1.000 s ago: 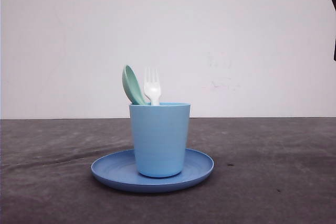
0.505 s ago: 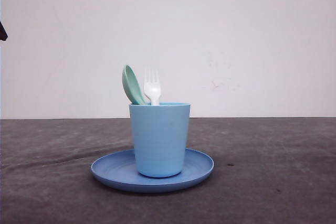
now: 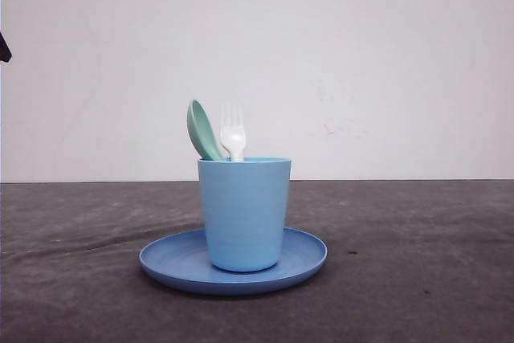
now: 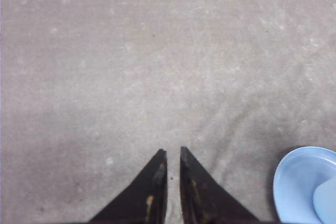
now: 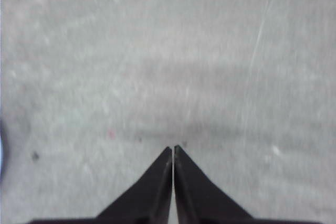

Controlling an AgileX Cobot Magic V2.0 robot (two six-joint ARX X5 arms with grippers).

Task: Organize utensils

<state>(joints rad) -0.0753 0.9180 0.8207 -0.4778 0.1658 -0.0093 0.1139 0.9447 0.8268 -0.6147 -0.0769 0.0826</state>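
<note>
Standing upright in the cup (image 3: 244, 213), fork (image 3: 232, 132) and spoon (image 3: 202, 130) look light, stiff, slippery, best pinched at their exposed tops, left hand (image 4: 171, 157) nearly closed and empty, right hand (image 5: 173, 150) closed and empty.

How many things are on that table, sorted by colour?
Blue: 2, the cup and the plate under it.
Mint green: 1, the spoon standing in the cup.
White: 1, the fork beside it in the cup.
Total: 4.

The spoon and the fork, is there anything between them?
Nothing: in the front view the spoon and fork stand side by side in the cup.
</note>
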